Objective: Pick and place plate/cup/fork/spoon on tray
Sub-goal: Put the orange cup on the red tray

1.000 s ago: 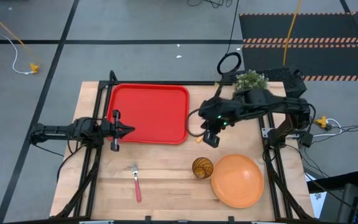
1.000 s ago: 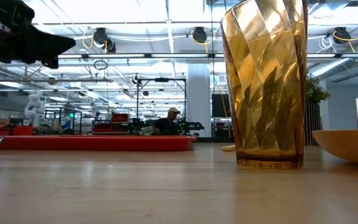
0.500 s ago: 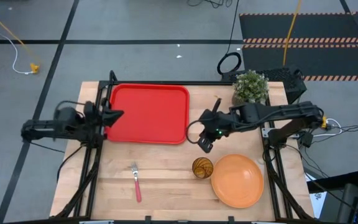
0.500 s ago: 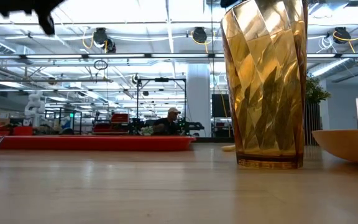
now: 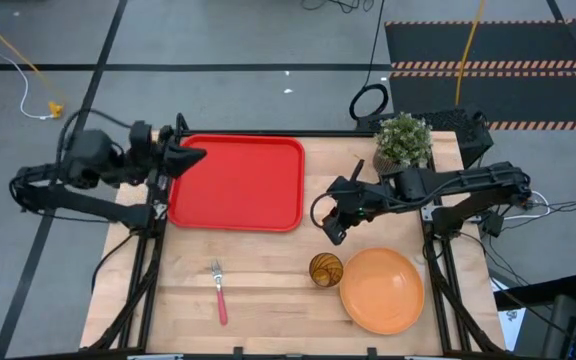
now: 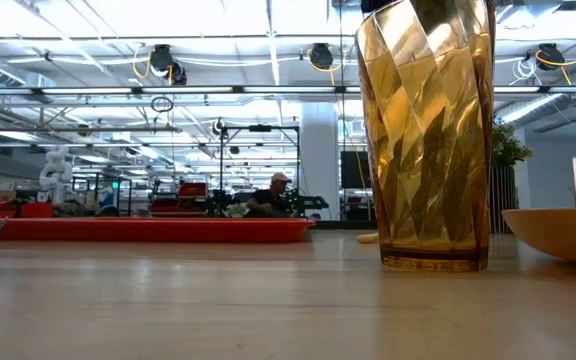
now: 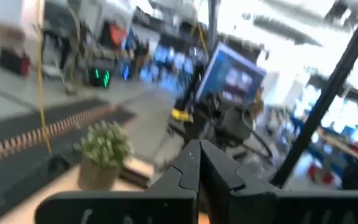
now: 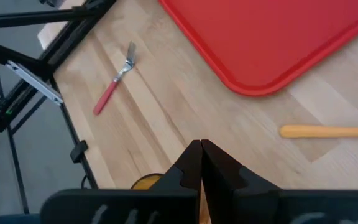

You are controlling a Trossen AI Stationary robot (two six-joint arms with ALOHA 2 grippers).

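High view: our right claw, pressed together, hovers near the spoon lying on the counter beside the tray. Spoon looks light, stiff, slippery; pinch mid-handle. Left claw also closed, swings upward.

potted plant | table's far right corner | person | background

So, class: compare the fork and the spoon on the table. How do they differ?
The fork has a pink-red handle; the spoon has an orange-yellow one. The spoon lies close beside the tray; the fork lies farther from it. Both rest flat on the wood, outside the tray.
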